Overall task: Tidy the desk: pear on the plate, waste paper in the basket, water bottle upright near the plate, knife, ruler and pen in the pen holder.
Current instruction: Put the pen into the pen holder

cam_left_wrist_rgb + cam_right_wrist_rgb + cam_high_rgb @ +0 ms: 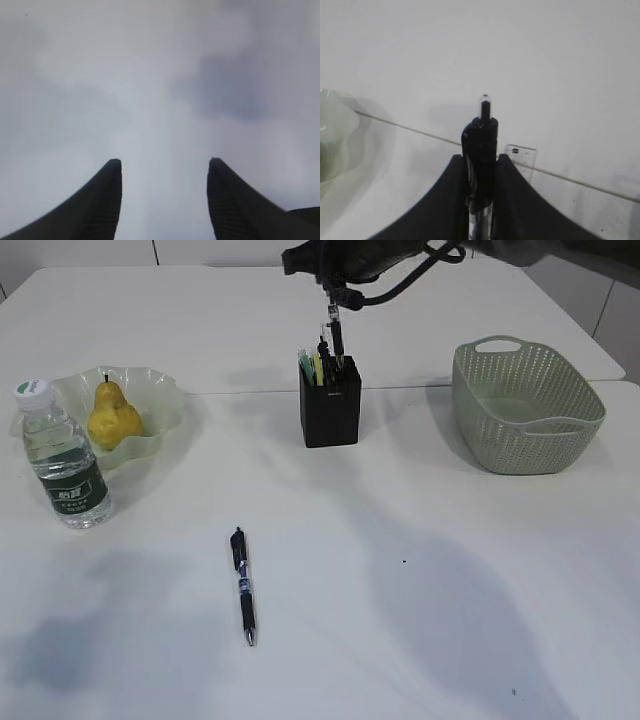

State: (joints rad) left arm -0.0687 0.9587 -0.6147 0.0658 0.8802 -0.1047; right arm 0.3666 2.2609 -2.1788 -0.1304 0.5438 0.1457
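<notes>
My right gripper (335,312) is shut on a black pen (337,340) and holds it upright over the black pen holder (330,405), with the pen's lower end at the holder's mouth. In the right wrist view the pen (480,137) stands between the fingertips (480,161), with the clear ruler's end (521,156) beside it. A yellow-green item (317,367) sticks out of the holder; I cannot tell if it is the knife. A second pen (243,585) lies on the table. The pear (112,418) sits on the plate (160,390), with the water bottle (65,460) upright beside it. The waste paper is hidden. My left gripper (165,161) is open over bare table.
The sage green basket (525,405) stands at the right, and its inside shows from here. A seam between two tabletops (240,392) runs behind the holder. The right arm reaches in from the top of the exterior view.
</notes>
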